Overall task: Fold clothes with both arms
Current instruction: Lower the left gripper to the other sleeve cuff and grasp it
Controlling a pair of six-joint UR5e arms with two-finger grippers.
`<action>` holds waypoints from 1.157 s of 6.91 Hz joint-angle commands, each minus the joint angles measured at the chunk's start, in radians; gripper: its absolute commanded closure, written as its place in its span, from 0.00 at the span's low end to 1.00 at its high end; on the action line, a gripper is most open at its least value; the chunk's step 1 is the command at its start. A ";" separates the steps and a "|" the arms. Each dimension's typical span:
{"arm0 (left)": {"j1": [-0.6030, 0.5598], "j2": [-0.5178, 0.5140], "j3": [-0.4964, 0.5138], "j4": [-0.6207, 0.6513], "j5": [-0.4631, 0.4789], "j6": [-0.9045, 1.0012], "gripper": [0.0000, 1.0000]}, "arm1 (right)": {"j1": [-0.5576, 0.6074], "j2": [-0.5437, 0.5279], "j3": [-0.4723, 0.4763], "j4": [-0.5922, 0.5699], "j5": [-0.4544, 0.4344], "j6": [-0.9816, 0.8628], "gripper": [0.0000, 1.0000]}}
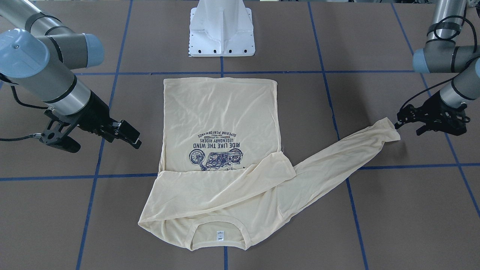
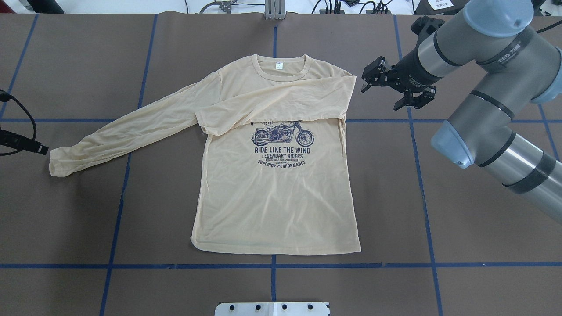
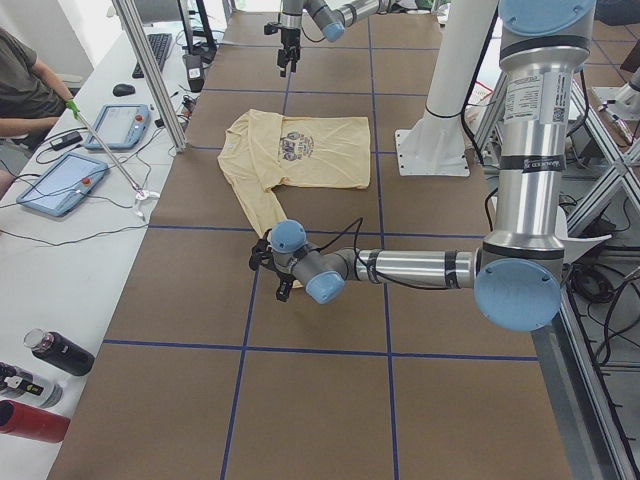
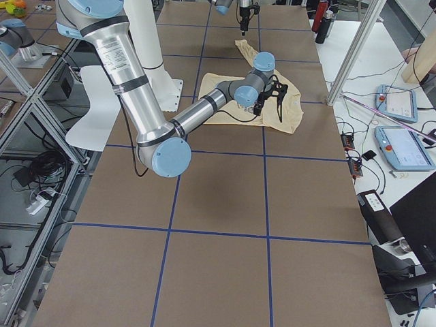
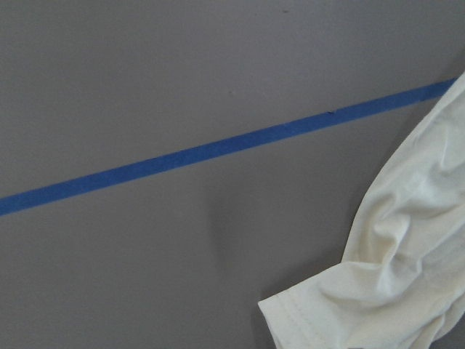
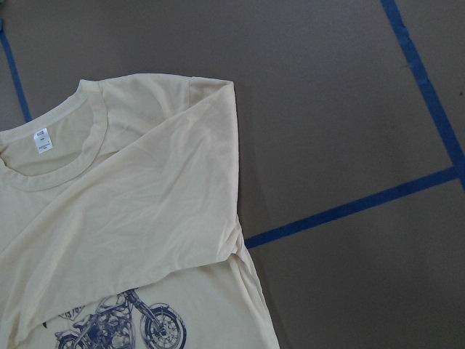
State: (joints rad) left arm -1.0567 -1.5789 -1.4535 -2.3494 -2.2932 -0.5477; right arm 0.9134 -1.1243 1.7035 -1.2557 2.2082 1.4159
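Left pincer [image 1: 400, 120] sits just beside the cuff [image 1: 390, 129]; the sleeve [image 1: 337, 157] runs diagonally to the shirt [image 2: 276, 197]. Its grip is open. Right pincer [image 2: 366, 81] is apart and farther off.

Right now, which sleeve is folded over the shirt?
The right-side sleeve, lying across the shirt; the other sleeve stretches out toward the left gripper.

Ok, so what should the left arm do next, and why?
Probably lower the left gripper onto the cuff beside it and grasp it: that sleeve lies stretched out, while the other sleeve is already folded across the shirt.
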 commanded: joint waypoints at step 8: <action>0.032 -0.065 0.076 0.001 -0.026 -0.014 0.35 | -0.001 -0.003 0.008 0.001 -0.005 0.000 0.03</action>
State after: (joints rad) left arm -1.0266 -1.6442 -1.3816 -2.3485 -2.3139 -0.5613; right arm 0.9127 -1.1275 1.7110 -1.2548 2.2028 1.4159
